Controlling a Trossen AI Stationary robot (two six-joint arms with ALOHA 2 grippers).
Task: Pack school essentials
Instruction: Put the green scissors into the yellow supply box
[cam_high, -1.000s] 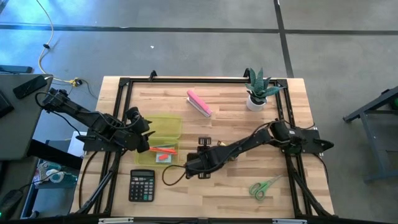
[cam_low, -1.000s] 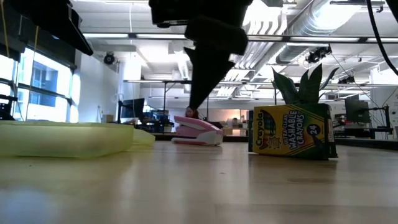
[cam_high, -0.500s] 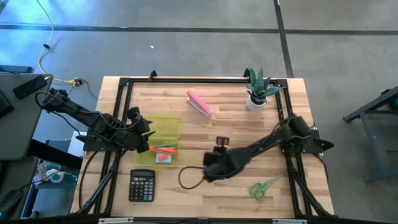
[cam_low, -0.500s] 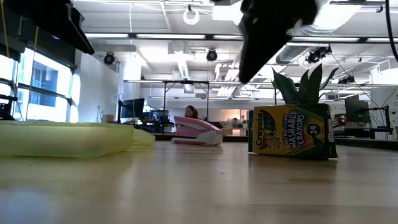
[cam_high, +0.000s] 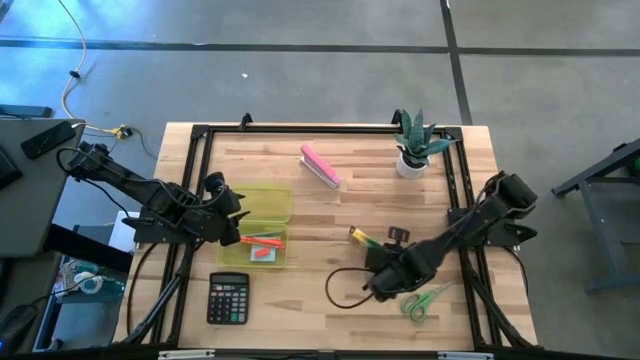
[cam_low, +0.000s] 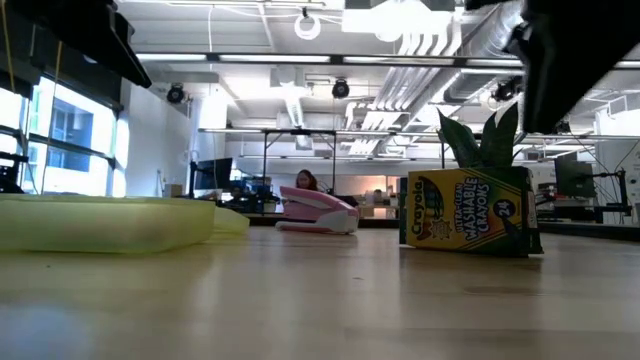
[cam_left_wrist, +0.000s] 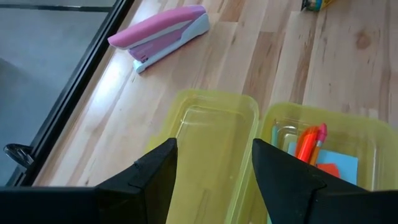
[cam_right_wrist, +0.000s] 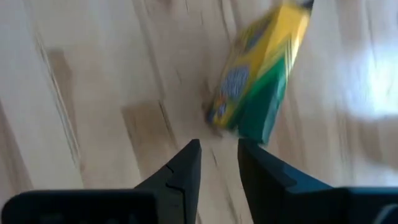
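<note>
A clear yellow box (cam_high: 228, 258) lies at the table's left with its lid (cam_high: 266, 204) folded open beside it. Inside lie a red-orange marker (cam_left_wrist: 306, 144), a light-blue note pad (cam_left_wrist: 341, 163) and a small red eraser (cam_high: 263, 254). My left gripper (cam_left_wrist: 214, 155) hovers open above the lid, holding nothing. The yellow-green crayon box (cam_high: 357, 237) stands on the table near the middle. My right gripper (cam_right_wrist: 217, 158) hangs just short of it, its fingers a narrow gap apart with nothing between them. Green-handled scissors (cam_high: 425, 300) lie flat at the near right.
A black calculator (cam_high: 228, 298) lies near the front edge, below the yellow box. A pink stapler (cam_high: 320, 165) lies at the far middle and a potted plant (cam_high: 412, 148) at the far right. Bare wood stretches between the box and the crayons.
My right gripper has swept from beside the yellow box toward the table's right edge, rising a little and rolling at the wrist. It now hangs beside the crayon box. Nothing on the table has moved.
</note>
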